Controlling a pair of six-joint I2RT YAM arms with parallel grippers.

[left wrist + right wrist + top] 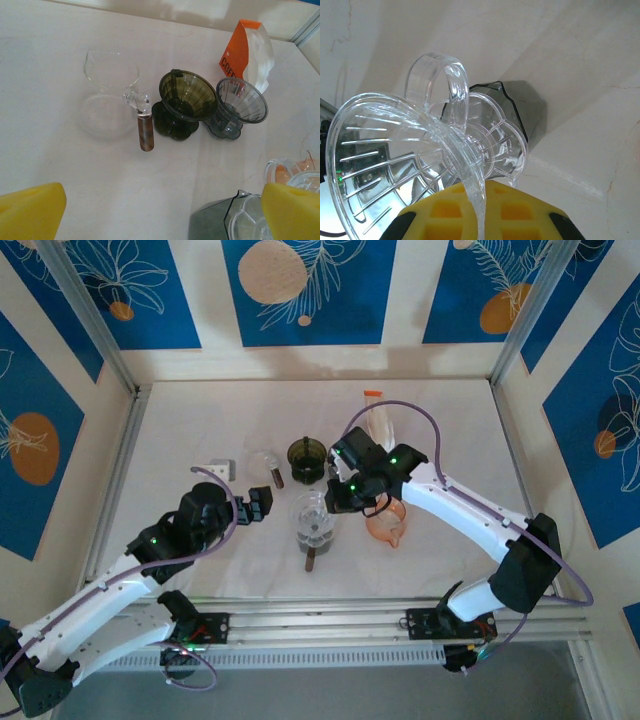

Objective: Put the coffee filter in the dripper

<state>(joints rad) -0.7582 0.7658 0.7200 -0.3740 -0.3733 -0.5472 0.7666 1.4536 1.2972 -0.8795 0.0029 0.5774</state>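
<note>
A clear plastic dripper sits tilted on a smoky grey carafe. My right gripper is shut on the dripper's rim, the thin wall pinched between its yellow fingers. From above, that dripper is at the table's middle, with the right gripper just right of it. The coffee filter pack, white with an orange label, stands upright at the back. My left gripper is open with bare table between its fingers, left of the carafe.
An olive dripper, a smoky grey dripper and a glass cup with a wooden handle stand in a row at the back. An orange jug stands under the right arm. A small white block is at the left.
</note>
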